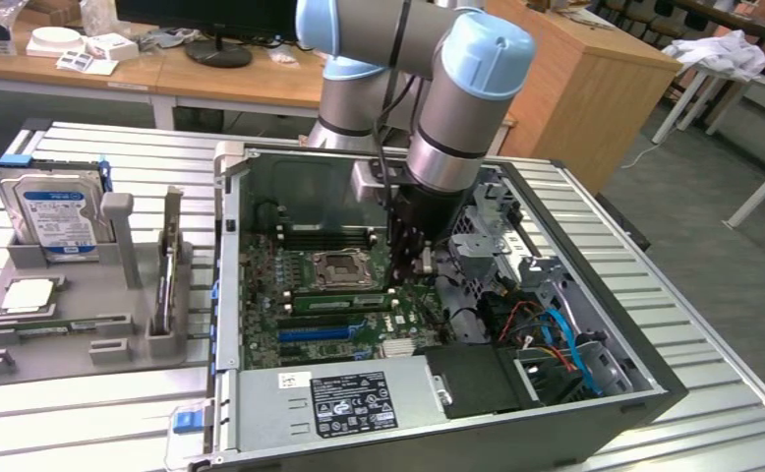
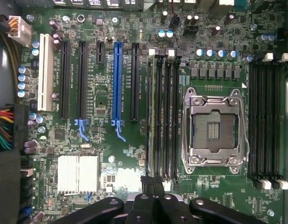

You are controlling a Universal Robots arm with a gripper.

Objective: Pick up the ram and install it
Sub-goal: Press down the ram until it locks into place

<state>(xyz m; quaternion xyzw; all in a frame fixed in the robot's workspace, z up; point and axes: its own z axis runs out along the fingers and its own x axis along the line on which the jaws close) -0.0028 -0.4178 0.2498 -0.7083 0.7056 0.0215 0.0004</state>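
One green ram stick (image 1: 336,299) sits in a memory slot just beside the empty CPU socket (image 1: 340,266), inside the open computer case. In the wrist view this ram (image 2: 156,109) runs along the bank of memory slots (image 2: 168,112) next to the socket (image 2: 211,128). My gripper (image 1: 417,264) hangs low inside the case over the end of that slot bank. Its two dark fingers (image 2: 147,183) are pressed together and hold nothing. A second, matching ram stick (image 1: 169,267) stands on edge in the grey holder outside the case.
The grey holder (image 1: 94,329) at the exterior view's left also carries a silver hard drive with a blue label (image 1: 52,211) and a square silver CPU chip (image 1: 29,295). Case walls, a drive cage (image 1: 500,246) and cables (image 1: 554,329) crowd the gripper's side. A second slot bank (image 2: 267,116) lies beyond the socket.
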